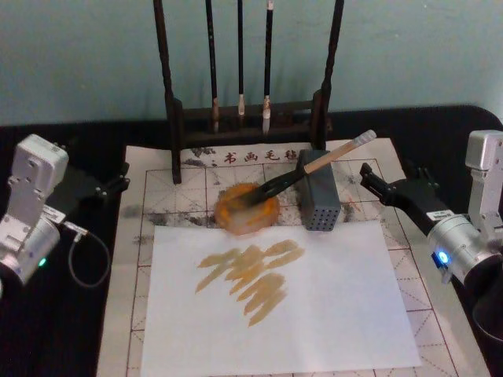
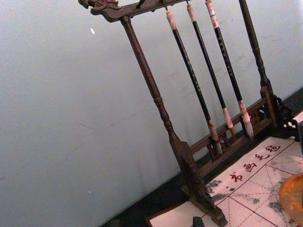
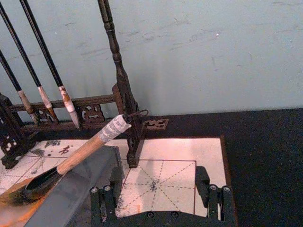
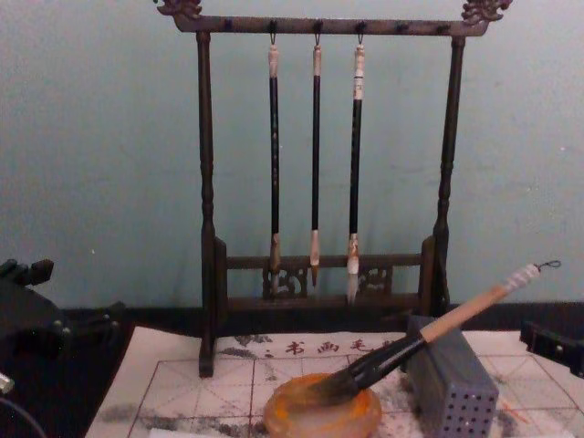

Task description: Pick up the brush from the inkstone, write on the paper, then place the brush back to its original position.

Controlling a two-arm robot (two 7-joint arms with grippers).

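one brush (image 1: 314, 166) on one inkstone (image 1: 247, 209), three hanging brushes (image 4: 315, 164), right gripper (image 3: 161, 198) fingers spread, left gripper (image 1: 118, 182) fingers unclear

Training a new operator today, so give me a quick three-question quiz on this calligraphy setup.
1. True or false: the brush has its bristles on the inkstone.
2. How many thin brushes hang on the rack?
3. The brush handle leans on: A) the grey block B) the rack C) the right gripper.

Key: 1 true; 2 three; 3 A.
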